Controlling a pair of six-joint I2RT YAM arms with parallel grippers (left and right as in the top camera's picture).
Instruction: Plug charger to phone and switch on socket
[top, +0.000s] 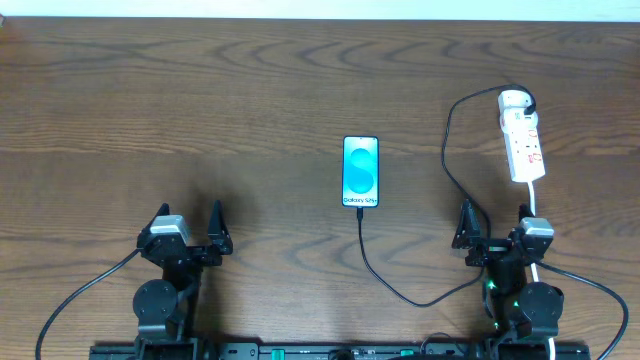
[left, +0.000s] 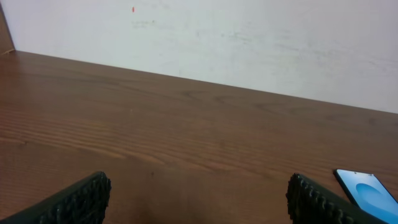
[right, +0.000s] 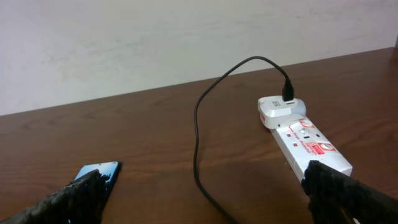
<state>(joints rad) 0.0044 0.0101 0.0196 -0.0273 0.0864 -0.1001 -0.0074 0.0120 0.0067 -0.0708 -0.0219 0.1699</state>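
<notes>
The phone (top: 361, 172) lies flat mid-table, its cyan screen lit. The charger (top: 448, 140), a thin black cable, leaves a white adapter on the socket (top: 522, 135), loops down past my right gripper (top: 495, 215) and ends at the phone's bottom edge; I cannot tell whether the tip is inserted. The socket lies far right. My left gripper (top: 188, 216) stands open and empty, well left of the phone. In the right wrist view the open right gripper (right: 205, 190) frames the charger (right: 198, 124), with the phone (right: 93, 174) at left and the socket (right: 308, 146) at right. The left wrist view catches the phone (left: 367, 190) beside my open left gripper (left: 199, 196).
A white cord (top: 537, 205) runs from the socket's near end down past my right arm. The wooden table (top: 200, 110) meets a pale wall (left: 217, 37) at the back. The arms' black cables trail off the front edge.
</notes>
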